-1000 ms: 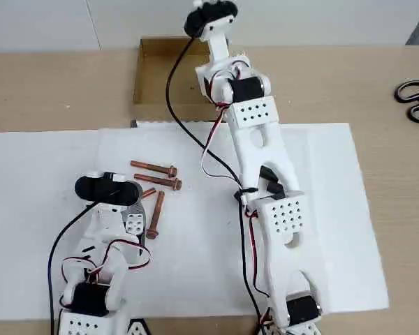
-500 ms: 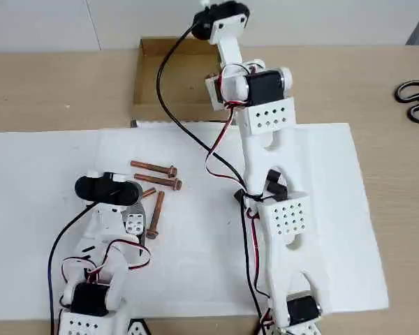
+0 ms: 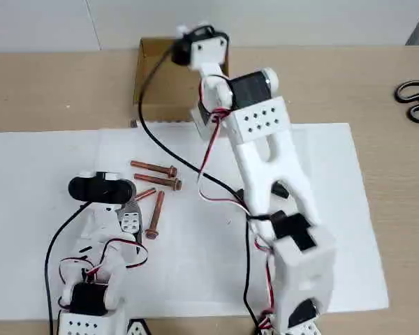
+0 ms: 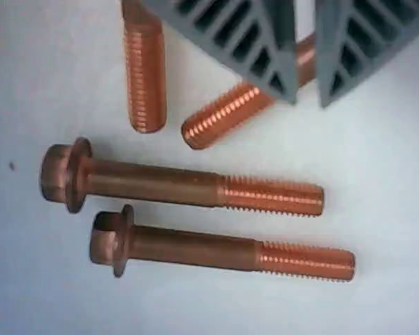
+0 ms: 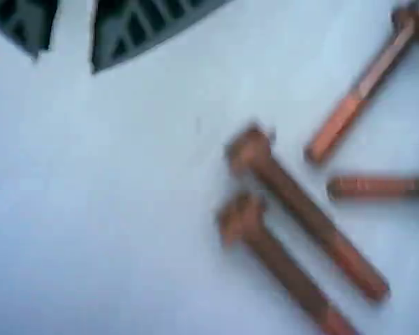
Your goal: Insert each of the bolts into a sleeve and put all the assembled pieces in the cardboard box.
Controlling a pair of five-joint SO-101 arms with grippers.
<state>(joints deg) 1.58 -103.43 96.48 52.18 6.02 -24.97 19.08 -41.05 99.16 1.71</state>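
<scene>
Four copper bolts lie on the white paper: two side by side, two more next to my left gripper. In the left wrist view that gripper hangs just over a slanted bolt, its jaws a thin slit apart and holding nothing, with a bolt pair beyond. My right arm stretches to the cardboard box. Its gripper is slightly open over bare paper, with bolts off to one side.
Scissors lie on the wooden table at the far right. The white paper covers the middle of the table. The box stands just past the paper's far edge.
My right arm has swung left, its wrist coming from beyond the box's right corner back over the box and the paper's far edge. The left gripper shifted slightly left.
</scene>
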